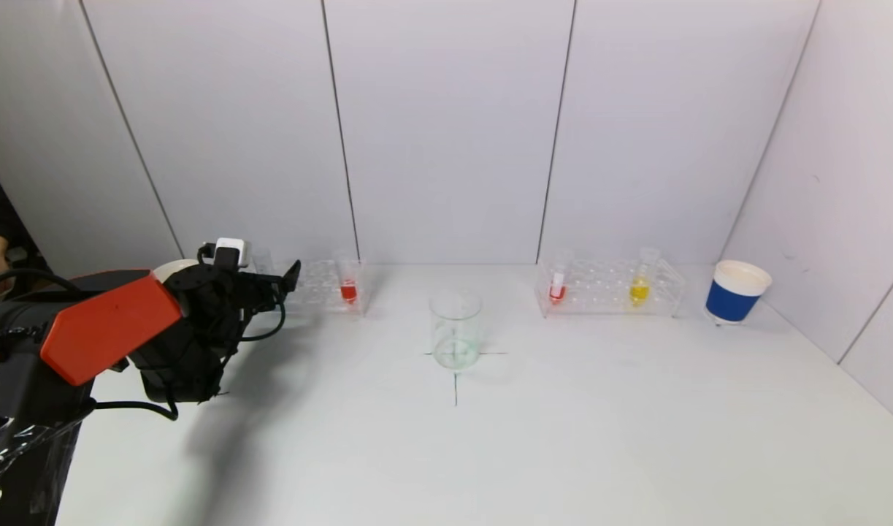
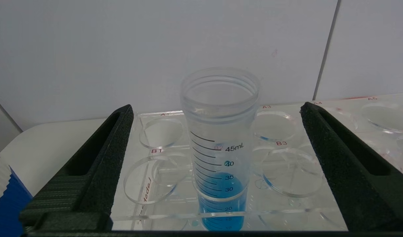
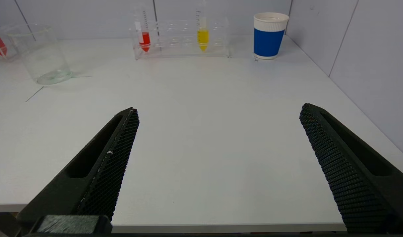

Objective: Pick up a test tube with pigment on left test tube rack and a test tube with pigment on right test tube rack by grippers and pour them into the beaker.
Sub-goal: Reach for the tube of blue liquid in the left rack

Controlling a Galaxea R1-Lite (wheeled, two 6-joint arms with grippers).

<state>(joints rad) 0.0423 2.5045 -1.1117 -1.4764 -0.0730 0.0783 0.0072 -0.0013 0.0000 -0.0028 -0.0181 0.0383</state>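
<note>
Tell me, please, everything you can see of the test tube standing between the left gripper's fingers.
The blue-pigment test tube is clear plastic, uncapped, with a threaded rim and black graduations reading up to 45mL. Blue liquid shows up to just above the 35 mark. It stands upright in a hole of the left test tube rack. The left gripper is open around it, fingers not touching.

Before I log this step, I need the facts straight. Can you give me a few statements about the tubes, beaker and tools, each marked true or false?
1. The left tool is open around a tube of blue pigment in the left rack. True.
2. The beaker is full of pigment. False: it looks nearly empty.
3. The right rack holds a red tube and a yellow tube. True.
4. The right tool grips the yellow tube. False: it is open, over bare table.
5. The blue paper cup stands in front of the beaker. False: it stands beside the right rack.
</note>
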